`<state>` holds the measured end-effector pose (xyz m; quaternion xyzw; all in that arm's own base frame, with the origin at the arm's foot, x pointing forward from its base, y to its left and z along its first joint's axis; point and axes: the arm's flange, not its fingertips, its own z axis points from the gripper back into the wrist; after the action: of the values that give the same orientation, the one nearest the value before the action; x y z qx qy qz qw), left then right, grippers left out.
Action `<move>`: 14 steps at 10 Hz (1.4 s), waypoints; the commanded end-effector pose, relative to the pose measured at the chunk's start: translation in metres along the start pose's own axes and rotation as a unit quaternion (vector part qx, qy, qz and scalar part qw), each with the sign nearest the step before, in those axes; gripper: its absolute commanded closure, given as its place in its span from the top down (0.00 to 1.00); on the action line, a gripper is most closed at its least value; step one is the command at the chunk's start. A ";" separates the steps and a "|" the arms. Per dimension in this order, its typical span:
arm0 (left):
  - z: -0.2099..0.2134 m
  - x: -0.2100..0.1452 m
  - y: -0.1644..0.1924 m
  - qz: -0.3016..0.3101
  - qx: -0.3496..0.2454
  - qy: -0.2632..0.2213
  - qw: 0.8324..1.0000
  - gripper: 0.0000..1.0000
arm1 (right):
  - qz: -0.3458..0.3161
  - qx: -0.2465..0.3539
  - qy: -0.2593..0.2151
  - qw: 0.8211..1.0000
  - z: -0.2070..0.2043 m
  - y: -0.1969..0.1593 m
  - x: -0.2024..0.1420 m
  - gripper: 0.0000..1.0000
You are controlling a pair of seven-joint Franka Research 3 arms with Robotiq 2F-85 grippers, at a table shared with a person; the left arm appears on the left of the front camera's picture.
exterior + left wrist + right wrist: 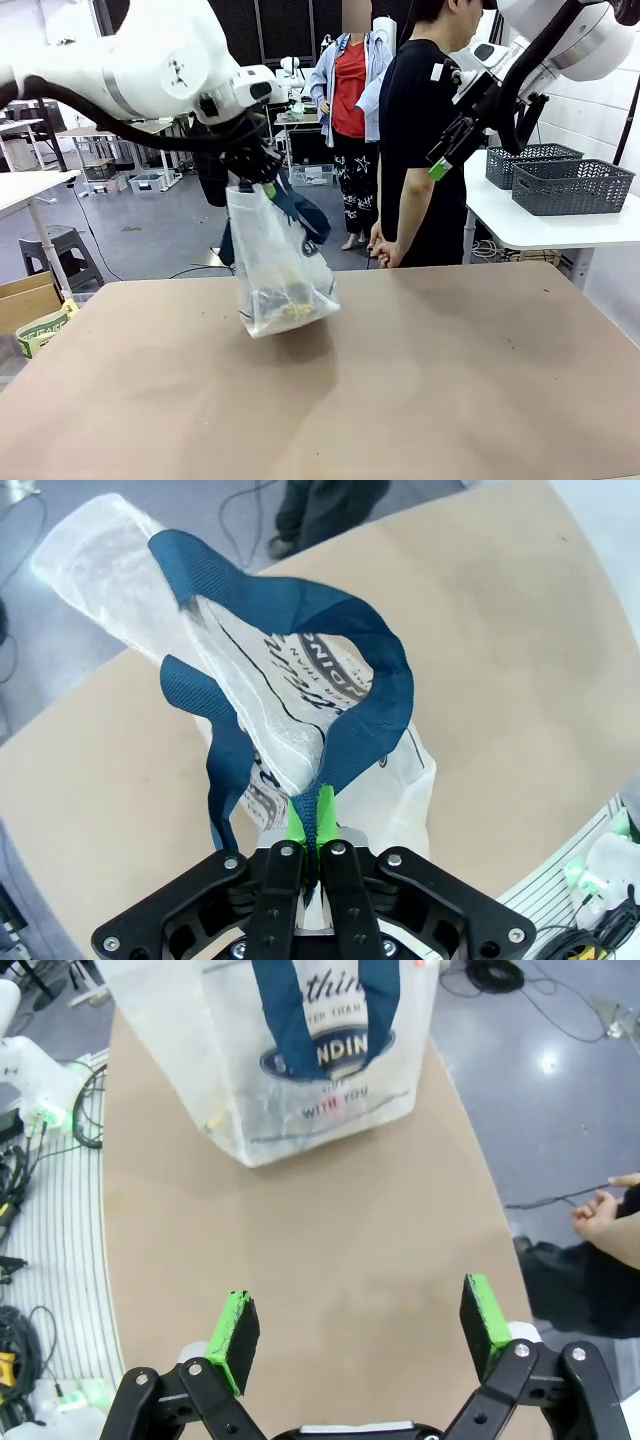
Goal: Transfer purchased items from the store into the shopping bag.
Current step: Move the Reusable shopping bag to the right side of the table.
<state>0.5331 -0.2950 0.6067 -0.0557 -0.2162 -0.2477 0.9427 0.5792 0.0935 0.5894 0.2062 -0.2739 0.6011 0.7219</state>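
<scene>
Brown desk [450,380] is bare under the floppy, lightweight shopping bag [275,270], so its navy strap [345,720] is the sensible hold, left gripper [308,825] jaws pinched on it, right gripper [360,1325] jaws wide apart.

surface: brown table [450,380] | over it: clear shopping bag [278,270], tilted, bottom corner just clear of the top | bag position: left of middle

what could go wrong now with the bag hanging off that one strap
The left gripper pinches just one navy strap of the shopping bag, so the bag hangs tilted with its bottom just clear of the table. The strap might slip from between the green fingers. The items in the bottom could shift or spill if it swings. The open right gripper holds nothing, so it gives no support.
</scene>
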 end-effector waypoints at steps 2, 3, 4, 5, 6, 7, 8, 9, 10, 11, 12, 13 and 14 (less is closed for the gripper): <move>0.044 -0.015 0.035 -0.005 0.047 0.000 0.999 0.00 | 0.004 0.001 0.010 1.000 -0.001 0.004 -0.004 1.00; 0.052 -0.027 0.055 -0.004 0.059 0.004 0.998 0.00 | 0.004 0.001 0.010 1.000 -0.001 0.004 -0.004 1.00; 0.061 -0.043 0.074 0.000 0.066 -0.002 0.998 0.00 | 0.004 0.001 0.010 1.000 -0.001 0.004 -0.004 1.00; 0.067 -0.059 0.093 0.004 0.066 0.000 0.998 0.00 | 0.004 0.001 0.010 1.000 -0.001 0.004 -0.004 1.00; 0.073 -0.074 0.112 0.007 0.065 0.003 0.998 0.00 | 0.004 0.001 0.010 1.000 -0.001 0.004 -0.004 1.00; 0.077 -0.087 0.130 0.008 0.070 0.009 0.997 0.00 | 0.004 0.001 0.010 1.000 -0.001 0.004 -0.004 1.00; 0.077 -0.100 0.148 0.008 0.069 0.012 0.998 0.00 | 0.004 0.001 0.010 1.000 -0.001 0.004 -0.004 1.00; 0.080 -0.113 0.159 0.002 0.066 0.018 0.998 0.00 | 0.004 0.001 0.010 1.000 -0.001 0.004 -0.004 1.00; 0.082 -0.125 0.170 -0.015 0.066 0.023 0.997 0.00 | 0.004 0.001 0.010 1.000 -0.001 0.004 -0.004 1.00; 0.084 -0.135 0.181 -0.027 0.070 0.028 0.997 0.00 | 0.004 0.001 0.010 1.000 -0.001 0.004 -0.004 1.00; 0.087 -0.141 0.192 -0.034 0.074 0.029 0.996 0.00 | 0.004 0.001 0.010 1.000 -0.001 0.004 -0.004 1.00; 0.089 -0.146 0.200 -0.035 0.077 0.030 0.996 0.00 | 0.004 0.001 0.010 1.000 -0.001 0.004 -0.004 1.00; 0.089 -0.145 0.199 -0.008 0.078 -0.001 0.997 0.00 | 0.004 0.001 0.010 1.000 -0.001 0.004 -0.004 1.00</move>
<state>0.4874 -0.0389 0.6171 0.0316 -0.1953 -0.2491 0.9481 0.5792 0.0930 0.5893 0.2063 -0.2738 0.6009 0.7221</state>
